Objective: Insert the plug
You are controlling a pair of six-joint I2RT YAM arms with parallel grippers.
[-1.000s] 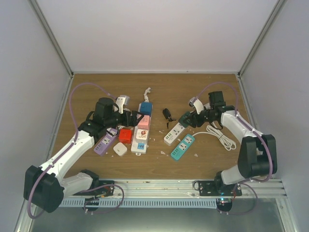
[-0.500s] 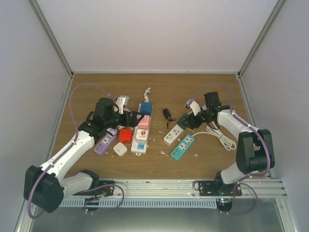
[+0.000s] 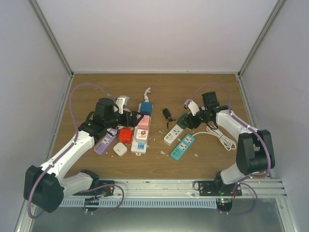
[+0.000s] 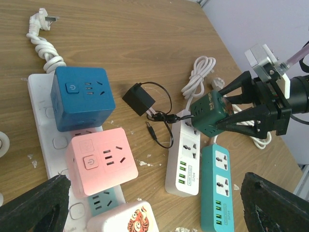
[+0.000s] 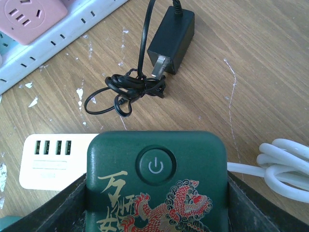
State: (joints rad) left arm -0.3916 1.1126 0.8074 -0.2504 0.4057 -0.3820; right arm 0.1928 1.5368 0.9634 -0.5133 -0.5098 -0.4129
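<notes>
Right end effector (image 3: 187,119): mine, closed on the green cube adapter (image 5: 157,188), one finger on each side of it; the cube's face shows a power button and a red dragon print. The cube sits over the far end of the white power strip (image 4: 186,159), right of centre on the tabletop (image 3: 193,89); I cannot tell whether it touches the strip. Teal power strip (image 4: 218,193): flat, just beside the white one on its right. Black wall charger (image 5: 171,34): lying just beyond the white strip, its thin cable bunched beside it. Coiled white cable (image 3: 219,135): right of both strips. Left end effector (image 3: 126,117): mine, jaws wide apart and holding nothing, over the left cluster. There: blue cube socket (image 4: 83,96) and pink cube socket (image 4: 99,159) on a long white strip (image 4: 41,106); red cube (image 3: 125,136), purple strip (image 3: 105,143) and small white cube (image 3: 120,149) nearer.
</notes>
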